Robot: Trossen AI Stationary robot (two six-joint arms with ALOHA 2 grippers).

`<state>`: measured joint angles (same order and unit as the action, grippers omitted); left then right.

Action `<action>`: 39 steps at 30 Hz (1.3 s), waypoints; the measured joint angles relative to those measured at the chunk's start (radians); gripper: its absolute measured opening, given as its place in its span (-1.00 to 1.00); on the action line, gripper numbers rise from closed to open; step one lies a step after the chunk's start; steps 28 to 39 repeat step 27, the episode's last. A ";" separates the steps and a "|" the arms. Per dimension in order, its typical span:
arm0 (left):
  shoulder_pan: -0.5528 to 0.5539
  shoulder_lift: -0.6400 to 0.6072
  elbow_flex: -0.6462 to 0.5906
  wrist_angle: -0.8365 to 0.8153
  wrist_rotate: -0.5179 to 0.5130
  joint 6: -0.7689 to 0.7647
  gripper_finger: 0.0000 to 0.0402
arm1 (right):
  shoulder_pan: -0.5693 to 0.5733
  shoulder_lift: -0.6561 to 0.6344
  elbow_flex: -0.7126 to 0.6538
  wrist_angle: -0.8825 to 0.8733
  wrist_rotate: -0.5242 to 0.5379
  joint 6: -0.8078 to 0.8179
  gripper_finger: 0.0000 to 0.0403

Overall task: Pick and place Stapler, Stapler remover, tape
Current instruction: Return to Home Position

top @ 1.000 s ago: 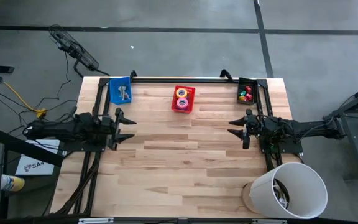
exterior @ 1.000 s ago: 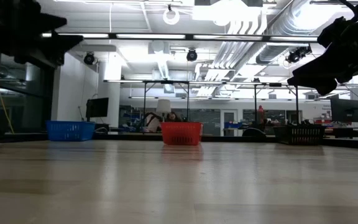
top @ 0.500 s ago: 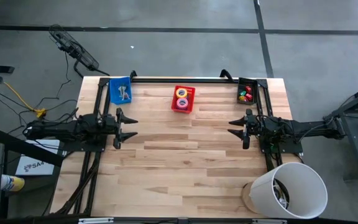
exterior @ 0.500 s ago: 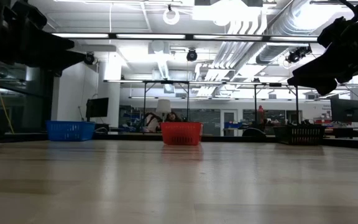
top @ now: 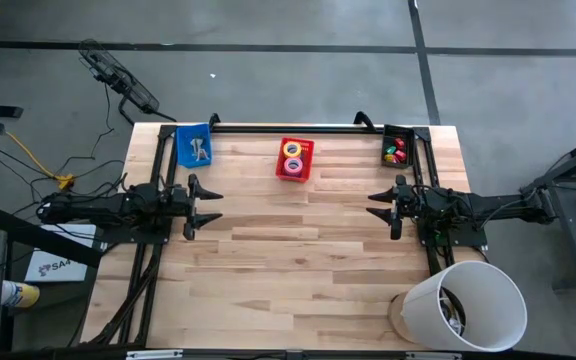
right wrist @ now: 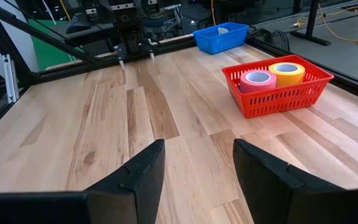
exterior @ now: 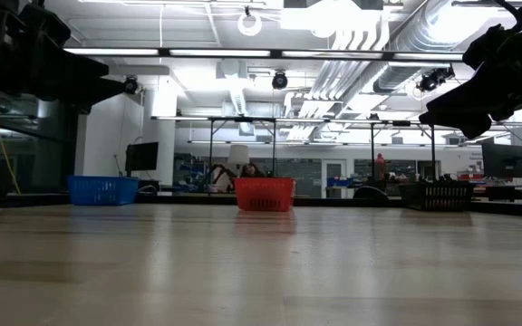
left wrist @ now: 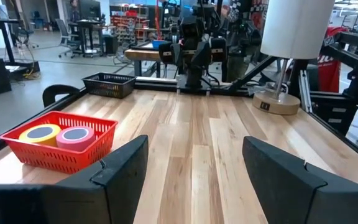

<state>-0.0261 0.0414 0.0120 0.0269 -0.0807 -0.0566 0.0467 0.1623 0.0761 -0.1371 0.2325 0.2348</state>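
Wood tabletop [top: 298, 250] shows no loose task item in any view, so sorting looks done, w/ only parking the arms left, I'd judge. Along the far edge stand 3 bins: blue bin [top: 194, 146] w/ greyish bits, prob. the staple removers [top: 199, 151], too small to count; red bin [top: 294, 159] w/ tape [top: 292, 149], yellow roll [right wrist: 286, 70] & pink roll [right wrist: 257, 79] side by side on top, any others hidden; black bin [top: 398, 148] w/ small red, green & yellow pieces [top: 395, 153]. Over the table's 2 sides, left gripper [top: 211, 206] & right gripper [top: 372, 205] face each other, fingers part open, both empty.
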 joint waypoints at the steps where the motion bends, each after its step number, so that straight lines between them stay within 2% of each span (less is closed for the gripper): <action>1: 0.000 0.000 0.000 0.000 0.000 0.000 0.29 | 0.000 0.000 0.000 0.000 0.000 0.000 -0.10; 39: 0.000 0.000 0.000 0.000 0.001 0.000 0.29 | 0.000 0.000 0.000 0.000 0.000 0.000 -0.10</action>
